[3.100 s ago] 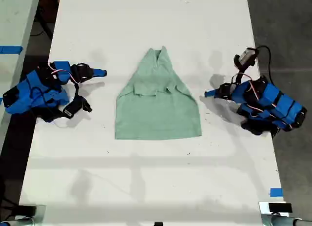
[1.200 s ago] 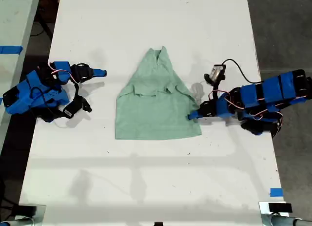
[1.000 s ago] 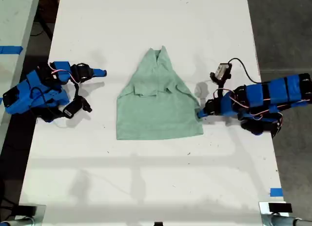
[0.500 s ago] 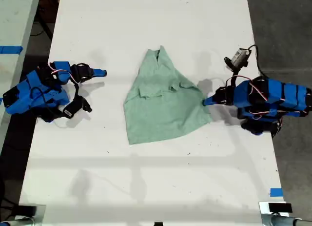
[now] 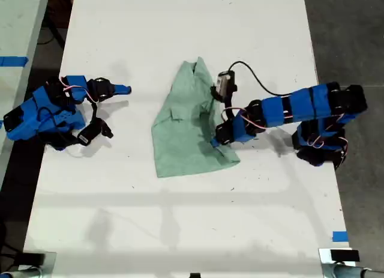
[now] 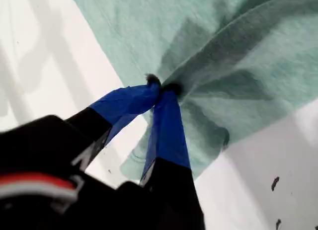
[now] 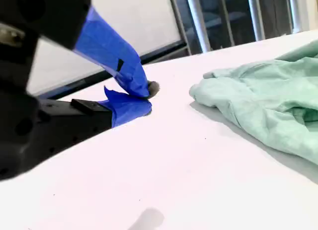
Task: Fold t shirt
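Observation:
The pale mint-green t shirt (image 5: 180, 134) lies mid-table in the exterior view, its pointed top toward the far end. Its side on the exterior view's right is lifted and doubled inward. My first gripper (image 5: 215, 141) reaches in from the exterior view's right and is shut on that lifted edge. The first wrist view shows its blue fingertips (image 6: 161, 86) pinching a bunched fold of the t shirt (image 6: 238, 51). My second gripper (image 5: 126, 89) rests at the exterior view's left, shut on nothing and well apart from the cloth. Its tips (image 7: 146, 98) point toward the t shirt (image 7: 268, 106).
The white table (image 5: 180, 218) runs the length of the exterior view, with dark floor past its edge on the exterior view's right. A blue tape mark (image 5: 339, 236) sits near the front corner on the exterior view's right. A second table with blue tape (image 5: 12, 60) borders the exterior view's left.
My first gripper reached the shirt's hem corner on the exterior view's right, shut on it, tugged it outward, then carried it back over the shirt toward the exterior view's left. The second arm stayed still.

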Controlling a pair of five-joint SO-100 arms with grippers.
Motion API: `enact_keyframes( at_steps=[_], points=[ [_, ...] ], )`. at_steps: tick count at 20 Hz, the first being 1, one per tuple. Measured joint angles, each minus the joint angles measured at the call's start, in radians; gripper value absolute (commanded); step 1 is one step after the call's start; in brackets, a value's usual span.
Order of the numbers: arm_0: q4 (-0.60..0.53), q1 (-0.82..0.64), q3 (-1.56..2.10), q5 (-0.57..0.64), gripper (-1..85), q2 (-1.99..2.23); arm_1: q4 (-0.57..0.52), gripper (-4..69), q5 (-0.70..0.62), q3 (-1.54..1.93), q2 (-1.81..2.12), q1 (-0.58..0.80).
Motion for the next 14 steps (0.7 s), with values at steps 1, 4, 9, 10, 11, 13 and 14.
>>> enact_keyframes(
  at_steps=[1,4,9,10,11,13,14],
  points=[
    [0.000,0.000,0.000,0.000,-0.1,0.000,0.000,0.6,-0.011,-0.071,-0.095,-0.002],
    [0.000,0.000,0.000,0.000,0.4,0.000,0.038,19.3,-0.043,-0.285,-0.279,-0.003],
    [0.000,0.000,0.000,0.000,0.4,0.000,0.227,35.3,-0.060,-0.396,-0.249,-0.008],
    [0.000,0.000,0.000,0.000,0.4,0.000,0.252,33.0,-0.060,-0.348,-0.179,-0.005],
    [0.000,0.000,0.000,0.000,0.4,0.000,0.258,29.9,-0.058,-0.276,-0.086,0.012],
    [0.000,0.000,0.000,0.000,0.4,0.000,0.255,21.4,-0.046,-0.064,0.149,0.091],
    [0.000,0.000,0.000,0.000,0.4,0.000,0.245,-0.2,-0.043,0.069,0.291,0.146]
  ],
)
